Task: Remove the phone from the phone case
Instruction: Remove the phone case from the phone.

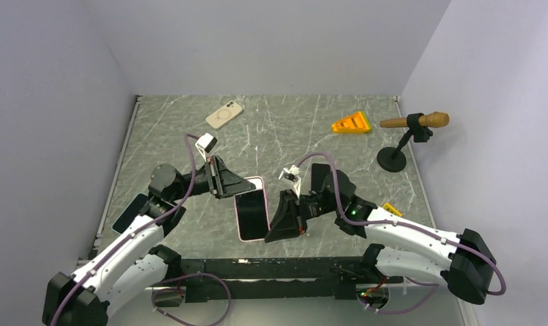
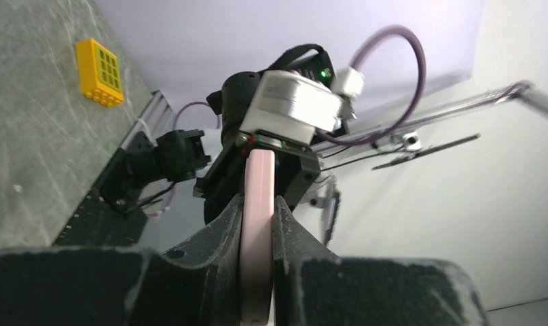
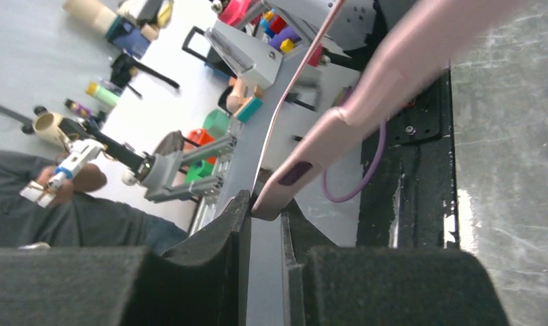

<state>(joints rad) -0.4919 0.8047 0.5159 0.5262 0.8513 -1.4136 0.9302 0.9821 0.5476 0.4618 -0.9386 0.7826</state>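
From above, the phone (image 1: 252,214) showed its black glass, framed by a glossy pink phone case (image 1: 238,224), and was held tilted over the middle of the marbled table (image 1: 291,129) between the left gripper (image 1: 244,185) and right gripper (image 1: 276,225). The left wrist view showed the case's rounded edge (image 2: 259,183) pinched tight between matte black fingers (image 2: 216,238). The right wrist view showed a case corner (image 3: 305,170) with a dark oval slot, nipped by narrow fingers (image 3: 231,224).
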